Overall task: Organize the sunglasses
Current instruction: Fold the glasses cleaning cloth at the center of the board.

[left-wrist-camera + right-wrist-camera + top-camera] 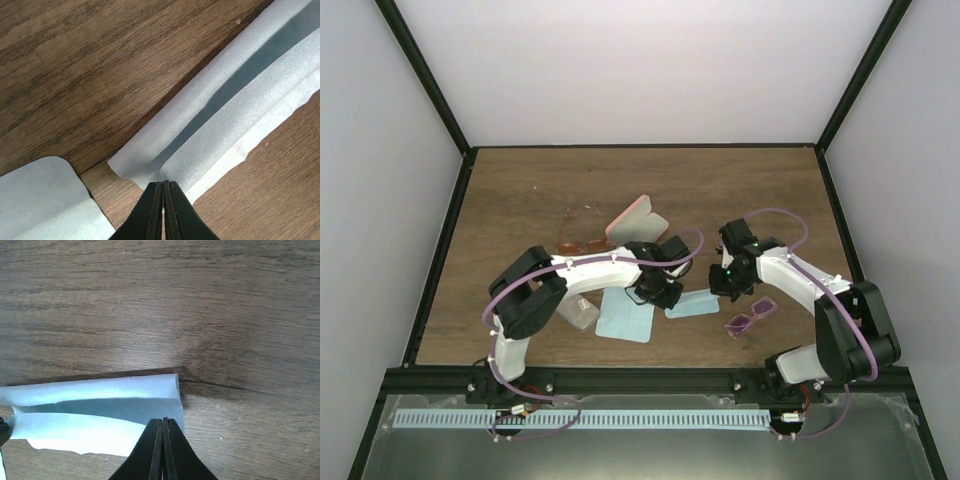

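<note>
So here's your layout, biggest stuff first. The brown wood-grain surface carries everything. Your white left arm reaches in towards the middle, and your white right arm bends in from 3 o'clock to meet it.

At about 12 o'clock from centre there's a pink oblong case. The flat light blue square cloth lies at roughly 6 o'clock. A pale greyish oblong case sits just beside it at its 9 o'clock, partly under the left arm.

The folded light blue cloth is strung between the two arms. Your left claw is pinched fully closed on one end of it, and your right claw is closed tight on the other end.

The orange-lens wire-frame sunglasses rest at 9 o'clock from centre, just beside the pink case. The purple-pink translucent-frame sunglasses are at 4 o'clock, near the folded cloth and under the right arm. Neither claw is touching either pair.
</note>
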You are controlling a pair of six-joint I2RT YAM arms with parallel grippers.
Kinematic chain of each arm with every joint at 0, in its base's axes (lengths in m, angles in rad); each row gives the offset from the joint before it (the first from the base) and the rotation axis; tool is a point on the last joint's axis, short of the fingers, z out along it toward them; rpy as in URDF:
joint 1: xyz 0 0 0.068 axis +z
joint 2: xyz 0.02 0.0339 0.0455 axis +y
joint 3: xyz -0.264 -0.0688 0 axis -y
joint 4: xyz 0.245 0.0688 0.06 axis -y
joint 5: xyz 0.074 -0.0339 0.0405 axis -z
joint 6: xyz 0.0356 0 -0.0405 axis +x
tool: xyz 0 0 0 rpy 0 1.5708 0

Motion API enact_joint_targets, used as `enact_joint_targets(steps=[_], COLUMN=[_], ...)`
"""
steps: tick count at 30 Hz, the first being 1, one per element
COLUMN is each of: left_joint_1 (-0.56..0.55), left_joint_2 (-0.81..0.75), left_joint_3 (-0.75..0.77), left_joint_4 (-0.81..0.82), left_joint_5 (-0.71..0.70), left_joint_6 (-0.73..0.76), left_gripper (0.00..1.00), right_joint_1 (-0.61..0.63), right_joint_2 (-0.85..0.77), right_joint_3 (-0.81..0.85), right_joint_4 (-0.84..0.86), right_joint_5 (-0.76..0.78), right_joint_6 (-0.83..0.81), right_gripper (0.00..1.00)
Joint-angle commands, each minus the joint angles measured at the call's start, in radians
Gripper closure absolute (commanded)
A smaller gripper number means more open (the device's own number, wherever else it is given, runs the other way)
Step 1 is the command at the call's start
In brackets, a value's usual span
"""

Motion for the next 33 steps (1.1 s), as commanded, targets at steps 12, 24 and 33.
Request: enact_joint_targets(steps=[12,24,33], left_joint_1=[-0.003,-0.004,-0.004], left_joint_2=[-0.021,-0.032,-0.051], left_joint_3=[-0.021,-0.027,-0.025], left_joint_4=[0.025,0.030,0.018], left_joint_5=[0.004,-0.013,-0.039], left_joint_6=[-0.010,0.003,-0.011], left_gripper=[0.96,0.86,0.57], right_joint_1=[0.011,0.011,0.012], right_joint_2=[0.044,0.032,0.013], right_joint_3=[-0.012,-0.004,0.004], right_joint_4=[-0.009,-0.014,-0.015], right_joint_5=[-0.040,-0.022,0.027], right_joint_6=[-0.016,-0.011,0.017], right_gripper=[0.99,0.81,0.68])
